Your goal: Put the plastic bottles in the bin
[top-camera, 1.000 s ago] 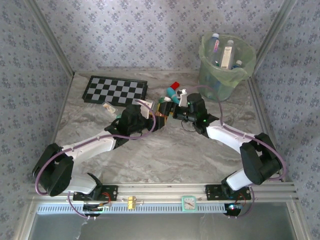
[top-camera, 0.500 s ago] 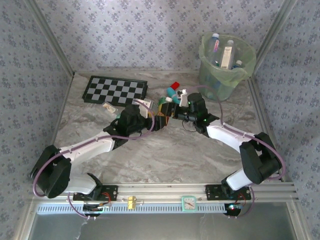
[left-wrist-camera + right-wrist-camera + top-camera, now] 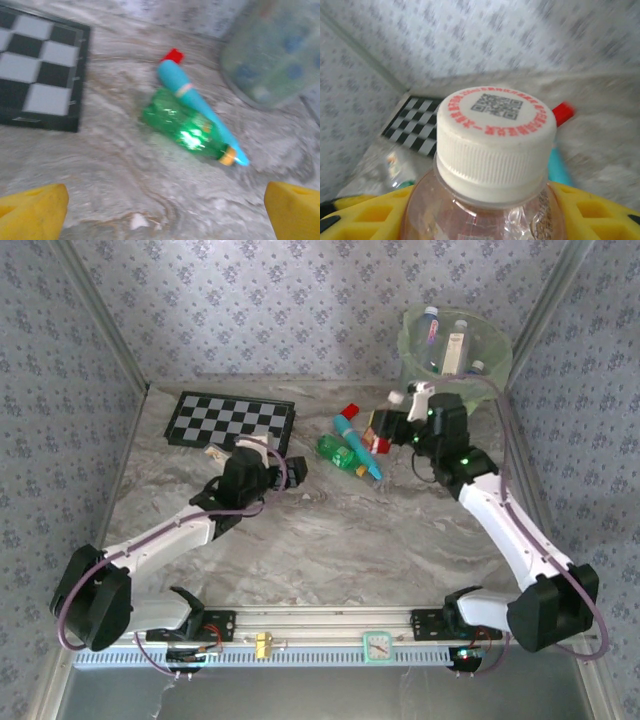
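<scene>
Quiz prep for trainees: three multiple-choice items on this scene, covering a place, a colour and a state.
1. The green bottle lies: A on the checkerboard; B on the table beside the teal tube; C in the bin.
2. The cap of the bottle in the right gripper is: A white; B blue; C green.
3. The left gripper is: A open, empty; B shut on the green bottle; C shut on the tube.
B: it lies alongside the tube on the table. A: ribbed white cap, red print. A: fingers wide apart, nothing between.
</scene>
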`<move>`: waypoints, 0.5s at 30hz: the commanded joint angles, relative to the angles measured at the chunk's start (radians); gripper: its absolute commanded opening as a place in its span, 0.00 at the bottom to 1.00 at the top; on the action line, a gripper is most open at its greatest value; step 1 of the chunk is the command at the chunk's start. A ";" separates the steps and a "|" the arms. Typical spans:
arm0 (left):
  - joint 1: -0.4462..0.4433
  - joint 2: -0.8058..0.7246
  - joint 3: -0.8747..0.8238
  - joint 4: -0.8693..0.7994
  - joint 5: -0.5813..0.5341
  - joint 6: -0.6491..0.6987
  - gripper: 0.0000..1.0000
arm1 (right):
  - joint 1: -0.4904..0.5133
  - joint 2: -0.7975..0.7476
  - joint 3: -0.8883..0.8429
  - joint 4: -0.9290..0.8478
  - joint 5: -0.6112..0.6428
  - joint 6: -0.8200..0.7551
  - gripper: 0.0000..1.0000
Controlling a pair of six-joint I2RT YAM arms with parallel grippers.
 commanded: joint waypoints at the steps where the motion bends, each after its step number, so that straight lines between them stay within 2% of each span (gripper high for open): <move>1: 0.074 -0.018 -0.019 -0.074 -0.048 -0.104 1.00 | -0.072 0.002 0.128 -0.135 0.114 -0.151 0.53; 4: 0.123 -0.021 -0.036 -0.086 -0.047 -0.135 1.00 | -0.140 0.043 0.233 -0.147 0.183 -0.198 0.52; 9: 0.142 -0.035 -0.063 -0.085 -0.054 -0.142 1.00 | -0.242 0.162 0.409 -0.143 0.323 -0.251 0.52; 15: 0.149 -0.035 -0.072 -0.093 -0.045 -0.136 1.00 | -0.370 0.328 0.602 -0.110 0.311 -0.173 0.52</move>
